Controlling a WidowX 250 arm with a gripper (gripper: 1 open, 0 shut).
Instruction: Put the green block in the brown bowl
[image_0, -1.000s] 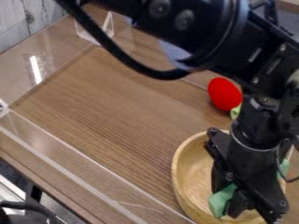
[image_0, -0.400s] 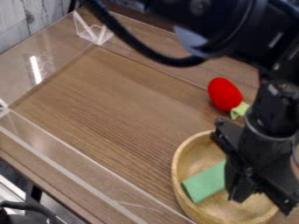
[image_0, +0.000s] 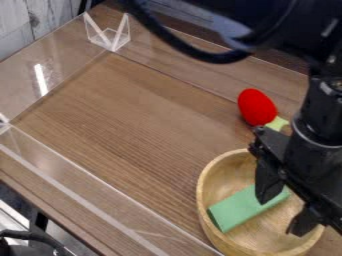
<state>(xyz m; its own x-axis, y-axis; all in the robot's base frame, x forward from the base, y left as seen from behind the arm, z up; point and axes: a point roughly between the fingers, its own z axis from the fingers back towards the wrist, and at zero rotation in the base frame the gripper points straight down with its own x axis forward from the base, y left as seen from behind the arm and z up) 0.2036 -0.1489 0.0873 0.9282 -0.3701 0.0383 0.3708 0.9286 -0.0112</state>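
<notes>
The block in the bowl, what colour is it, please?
Light green block, plain; the camera view shows it.

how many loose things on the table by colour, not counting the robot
green: 1, the green block, lying inside the bowl
brown: 1, the brown bowl
red: 1, the strawberry toy, beyond the bowl
total: 3

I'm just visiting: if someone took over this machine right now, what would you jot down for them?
End effector: jaws spread, holding nothing, over the brown bowl.
Green block: lying inside the bowl, free of the fingers.
Red strawberry toy: on the table beyond the bowl, untouched.
Done: block is in the bowl.
Left: probably just lifting the arm clear.
</notes>
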